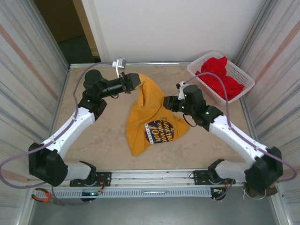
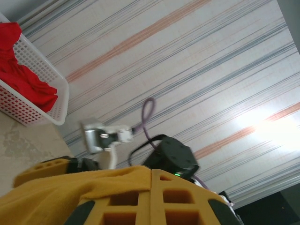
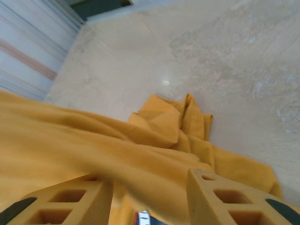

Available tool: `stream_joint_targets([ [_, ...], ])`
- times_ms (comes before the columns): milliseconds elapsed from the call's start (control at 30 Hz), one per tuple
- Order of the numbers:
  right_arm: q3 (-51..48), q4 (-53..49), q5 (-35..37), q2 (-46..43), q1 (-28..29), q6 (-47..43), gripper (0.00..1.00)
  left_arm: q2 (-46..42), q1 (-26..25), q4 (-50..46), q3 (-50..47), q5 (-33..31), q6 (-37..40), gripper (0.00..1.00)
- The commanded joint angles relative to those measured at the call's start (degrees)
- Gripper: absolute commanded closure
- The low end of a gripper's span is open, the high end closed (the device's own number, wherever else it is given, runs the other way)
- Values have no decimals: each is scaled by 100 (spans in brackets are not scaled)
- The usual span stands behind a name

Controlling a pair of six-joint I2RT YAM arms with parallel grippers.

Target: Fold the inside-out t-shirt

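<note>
Stretching my left arm (image 1: 70, 130) toward the far edge of the table (image 1: 93, 145), I hold the raised end of the t-shirt (image 1: 151, 123) pinched in my left pincer (image 1: 136, 80), while my right pincer (image 1: 167, 102) hangs spread against its right side.

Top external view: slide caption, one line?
Left pincer holds up one end of mustard-yellow cotton t-shirt; right pincer open at its edge.

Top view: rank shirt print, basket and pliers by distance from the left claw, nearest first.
From the left claw, shut on the shirt:
1. Print: on the shirt, mid-table.
2. Basket: far right corner.
3. Pliers: near-left, beside the left arm's base.
</note>
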Motion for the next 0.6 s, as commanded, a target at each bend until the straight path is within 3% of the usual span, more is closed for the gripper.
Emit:
stream_joint_targets([
  [0,-3,-104,465,-624,397,113,57,-170,-44,60,107,-31,178,100],
  [167,279,194,771,-558,1072,154,40,-177,-54,-48,122,-102,244,100],
  [367,722,623,995,242,1450,275,38,-204,-110,-105,126,-211,292,100],
  [500,882,950,1064,726,1452,357,40,-192,-167,-113,138,-276,319,100],
  [533,953,956,1090,811,1448,359,43,-182,-176,-110,138,-283,319,100],
  [567,1009,932,1131,893,1448,337,54,-183,-177,-116,138,-291,323,100],
])
